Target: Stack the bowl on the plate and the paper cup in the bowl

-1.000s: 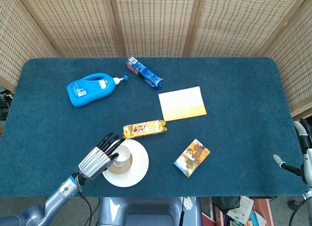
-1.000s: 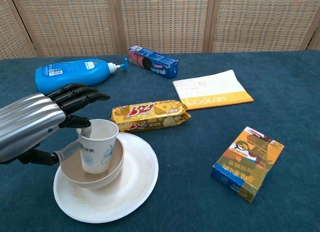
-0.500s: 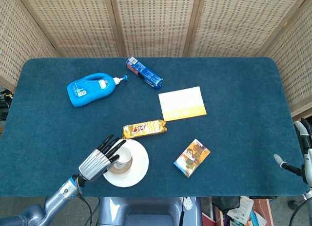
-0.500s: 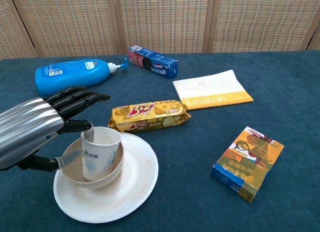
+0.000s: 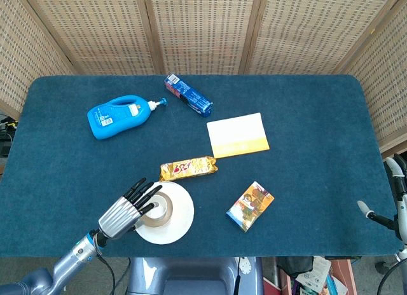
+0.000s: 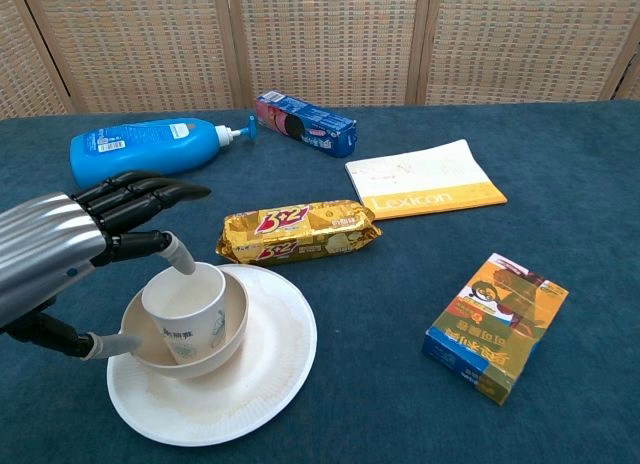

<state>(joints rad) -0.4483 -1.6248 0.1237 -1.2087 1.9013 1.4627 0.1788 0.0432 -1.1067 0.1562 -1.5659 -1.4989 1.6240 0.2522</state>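
Basically done: cup (image 6: 185,309) sits in bowl (image 6: 225,334) on plate (image 6: 270,374), my left hand (image 6: 75,254) spread, holding nothing; just retract.

The left robot hand (image 5: 124,210) reaches in from the tabletop's 7 o'clock corner on a grey-blue forearm, its silver back turned upward and its dark fingers (image 6: 150,195) spread and pointing toward 1 o'clock. In the chest view the left robot hand (image 6: 60,254) has its fingers apart, with two white-tipped digits splayed, one high and one low, gripping nothing. Only a small part of the right arm shows at the head view's 4 o'clock edge; the right robot hand is partly in sight.
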